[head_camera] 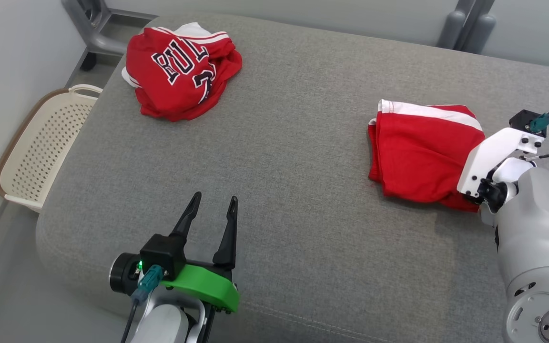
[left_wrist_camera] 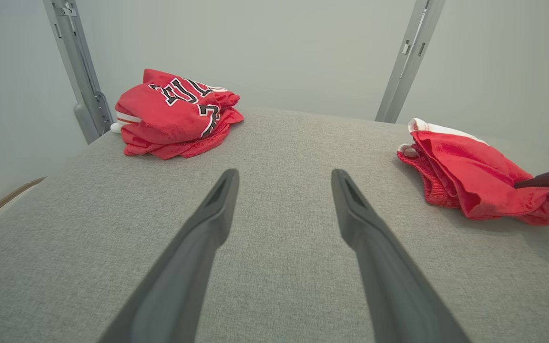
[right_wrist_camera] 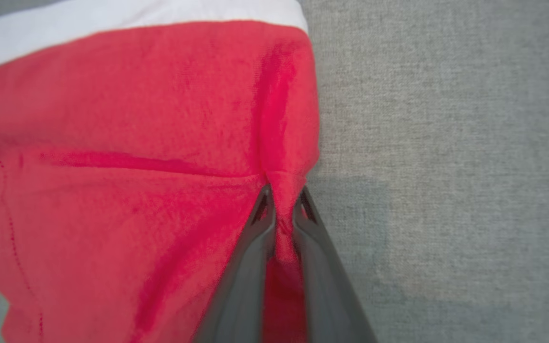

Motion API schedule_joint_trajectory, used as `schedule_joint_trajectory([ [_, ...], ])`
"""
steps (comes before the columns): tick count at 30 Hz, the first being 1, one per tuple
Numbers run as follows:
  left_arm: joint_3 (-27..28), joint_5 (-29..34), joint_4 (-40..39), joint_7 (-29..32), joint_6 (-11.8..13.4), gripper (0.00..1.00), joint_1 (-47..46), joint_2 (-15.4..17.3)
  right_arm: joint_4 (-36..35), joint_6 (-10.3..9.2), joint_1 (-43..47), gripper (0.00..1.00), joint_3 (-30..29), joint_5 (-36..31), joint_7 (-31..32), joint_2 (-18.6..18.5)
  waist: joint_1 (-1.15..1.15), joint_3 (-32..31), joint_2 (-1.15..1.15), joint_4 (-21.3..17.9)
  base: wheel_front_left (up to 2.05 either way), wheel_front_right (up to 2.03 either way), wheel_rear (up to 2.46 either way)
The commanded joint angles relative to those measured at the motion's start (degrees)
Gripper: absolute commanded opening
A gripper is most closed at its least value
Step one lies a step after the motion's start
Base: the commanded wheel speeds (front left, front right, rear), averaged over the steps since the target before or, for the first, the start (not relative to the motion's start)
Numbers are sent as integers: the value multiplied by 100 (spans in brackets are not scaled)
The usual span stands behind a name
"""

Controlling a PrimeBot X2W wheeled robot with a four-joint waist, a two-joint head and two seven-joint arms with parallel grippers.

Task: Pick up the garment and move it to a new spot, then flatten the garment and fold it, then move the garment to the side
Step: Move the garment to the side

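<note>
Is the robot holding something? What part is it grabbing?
Yes. The right pincer is shut on the red shorts, pinching a fold of cloth at their edge. The left pincer is open and holds nothing.

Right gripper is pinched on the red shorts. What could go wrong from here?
1. The right gripper pinches only a thin ridge of cloth near the edge of the red shorts; it may slip out on lifting.
2. The shorts lie in layers; the pinch may catch only the top one.
3. The left gripper stands open, apart from the shorts: a one-point lift may bunch them.
</note>
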Motion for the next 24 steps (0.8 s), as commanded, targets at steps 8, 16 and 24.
schedule_joint_trajectory([
  [8, 31, 24, -40, -15, 28, 100, -33, 73, 46, -10, 152, 0, 475, -212, -12, -334, 0, -95, 0, -642, 0, 0, 0],
  [16, 56, 46, -120, -14, 71, 100, -159, 157, -54, -9, 261, 0, 827, -236, -117, -769, 0, 105, 0, -1065, 0, 0, 0],
  [24, 9, 120, -199, -14, 107, 100, -298, 178, -240, -10, 449, 0, 1110, -255, -509, -1232, 0, 361, 0, -1218, 0, 0, 0],
])
